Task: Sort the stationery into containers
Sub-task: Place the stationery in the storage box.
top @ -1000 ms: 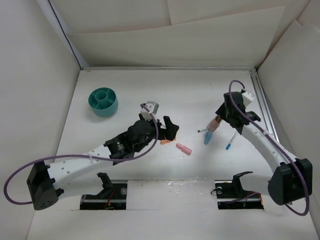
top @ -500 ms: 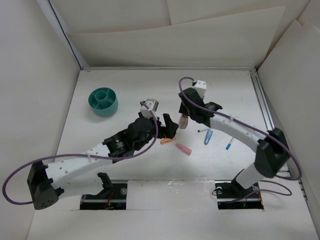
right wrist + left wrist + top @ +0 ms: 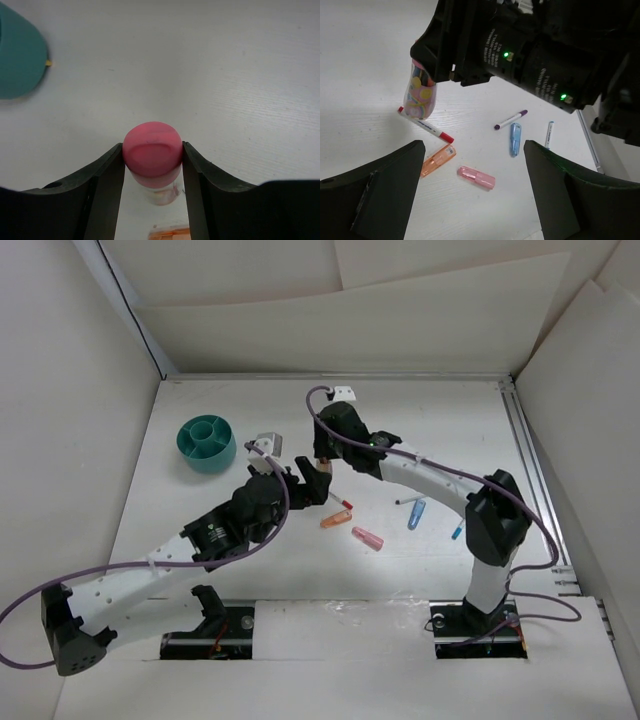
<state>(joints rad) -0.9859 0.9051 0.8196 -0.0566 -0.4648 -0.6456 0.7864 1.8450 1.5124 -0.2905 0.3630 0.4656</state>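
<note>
My right gripper point(image 3: 322, 454) is shut on a clear tube with a pink cap point(image 3: 152, 147), held upright above the table; the left wrist view shows the tube's patterned body point(image 3: 420, 95). The teal cup point(image 3: 207, 443) stands to its left, at the left edge of the right wrist view point(image 3: 20, 55). My left gripper point(image 3: 310, 483) is open and empty point(image 3: 475, 165). On the table beyond it lie a white pen with red cap point(image 3: 426, 125), an orange piece point(image 3: 438, 160), a pink piece point(image 3: 476, 178), a light-blue piece point(image 3: 514, 138), a purple-tipped pen point(image 3: 510, 120) and a blue pen point(image 3: 549, 134).
The right arm point(image 3: 430, 475) reaches across the middle of the table over the loose stationery. White walls close the table on the left, back and right. A metal rail point(image 3: 525, 455) runs along the right side.
My right gripper has swung left across the table with the pink-capped tube, from the right side to just behind my left gripper. The left arm has drawn back a little to the left.
</note>
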